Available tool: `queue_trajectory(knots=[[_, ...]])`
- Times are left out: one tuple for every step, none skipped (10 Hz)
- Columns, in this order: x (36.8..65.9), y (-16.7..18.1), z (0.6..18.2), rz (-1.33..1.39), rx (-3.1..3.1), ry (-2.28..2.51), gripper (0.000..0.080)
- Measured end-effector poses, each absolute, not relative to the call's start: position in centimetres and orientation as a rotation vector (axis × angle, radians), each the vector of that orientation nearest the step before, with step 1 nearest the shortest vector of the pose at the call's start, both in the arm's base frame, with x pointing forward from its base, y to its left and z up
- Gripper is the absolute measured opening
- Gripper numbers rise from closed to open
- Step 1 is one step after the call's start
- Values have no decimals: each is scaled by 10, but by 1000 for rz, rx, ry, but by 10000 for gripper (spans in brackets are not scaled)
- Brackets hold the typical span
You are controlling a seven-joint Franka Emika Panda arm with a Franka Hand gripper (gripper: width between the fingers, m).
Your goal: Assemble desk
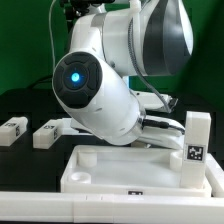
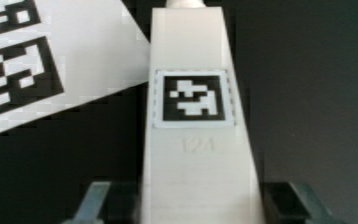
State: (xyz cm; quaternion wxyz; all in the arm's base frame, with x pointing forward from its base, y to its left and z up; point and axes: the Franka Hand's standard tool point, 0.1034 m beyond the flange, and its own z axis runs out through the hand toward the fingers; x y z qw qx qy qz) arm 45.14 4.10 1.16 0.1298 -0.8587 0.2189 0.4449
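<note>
Between the gripper [image 2: 195, 203] fingers [image 2: 101, 200], wrist view only: a white tagged leg [image 2: 197, 60] is lying on the black table [image 2: 318, 120], marker board [image 2: 34, 60] beside it; the jaws are gripping it. Exterior view only: the rimmed tabletop [image 1: 110, 165] is sitting flat, an upright leg [image 1: 197, 140] standing at its corner, two loose legs [image 1: 48, 133] lying near the opposite corner.

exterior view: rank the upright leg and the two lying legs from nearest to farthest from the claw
1. upright leg: the exterior view's right, at the tabletop's corner. The claw is on that side, mostly hidden by the arm.
2. inner lying leg: the exterior view's left.
3. outer lying leg: far left edge.
</note>
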Motion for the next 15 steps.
queue_trajectory(knots=[[456, 36, 22, 1290, -2499, 599, 288], [467, 28, 39, 1270, -2511, 560, 288], [483, 19, 63, 1239, -2549, 511, 289], [493, 15, 75, 1219, -2577, 484, 289], [500, 13, 80, 1206, -2593, 470, 290], [502, 13, 76, 1186, -2603, 477, 290], [505, 13, 74, 1156, -2618, 481, 290], [509, 12, 73, 1126, -2632, 485, 290], [517, 11, 77, 1042, -2671, 476, 290], [527, 7, 92, 962, -2700, 446, 290], [543, 2, 105, 837, -2756, 423, 290], [555, -1, 118, 748, -2795, 408, 290], [563, -1, 130, 717, -2809, 393, 290], [578, 0, 132, 593, -2845, 400, 290], [579, 0, 131, 473, -2877, 414, 290]])
